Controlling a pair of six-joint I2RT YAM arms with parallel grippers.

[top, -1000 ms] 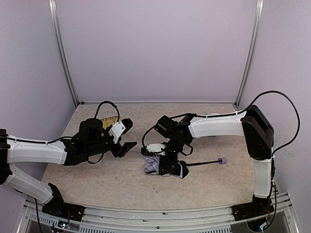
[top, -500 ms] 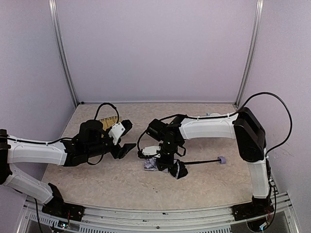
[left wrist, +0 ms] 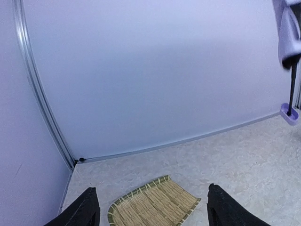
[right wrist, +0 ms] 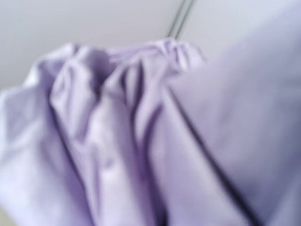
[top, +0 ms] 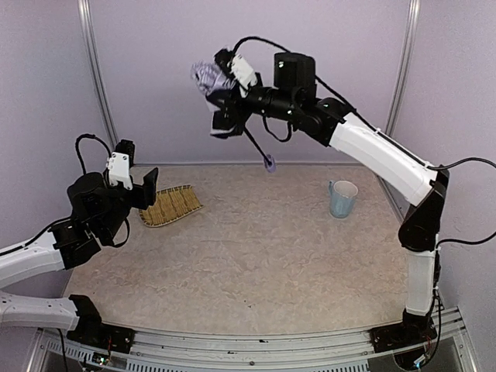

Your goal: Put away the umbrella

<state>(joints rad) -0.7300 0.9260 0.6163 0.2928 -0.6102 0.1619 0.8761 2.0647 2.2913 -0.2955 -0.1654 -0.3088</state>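
Note:
The umbrella (top: 208,76) is folded, with pale lavender fabric and a thin black shaft. It hangs high in the air in front of the back wall. My right gripper (top: 222,94) is shut on its bunched fabric. The shaft slants down to the small lavender handle (top: 269,163), well above the table. In the right wrist view the blurred fabric (right wrist: 141,141) fills the picture and hides the fingers. The left wrist view catches the fabric's edge (left wrist: 287,33) and the handle (left wrist: 290,113) at the far right. My left gripper (top: 138,174) (left wrist: 153,209) stands open and empty at the left, over the table.
A woven straw tray (top: 170,205) (left wrist: 155,202) lies at the back left of the table, just ahead of the left gripper. A light blue mug (top: 342,198) stands at the back right. Metal frame posts (top: 97,77) run up the back corners.
My right arm has swung up from the table's middle and carried the umbrella high toward the back wall. The left arm has pulled back to the left. The mug is now uncovered.

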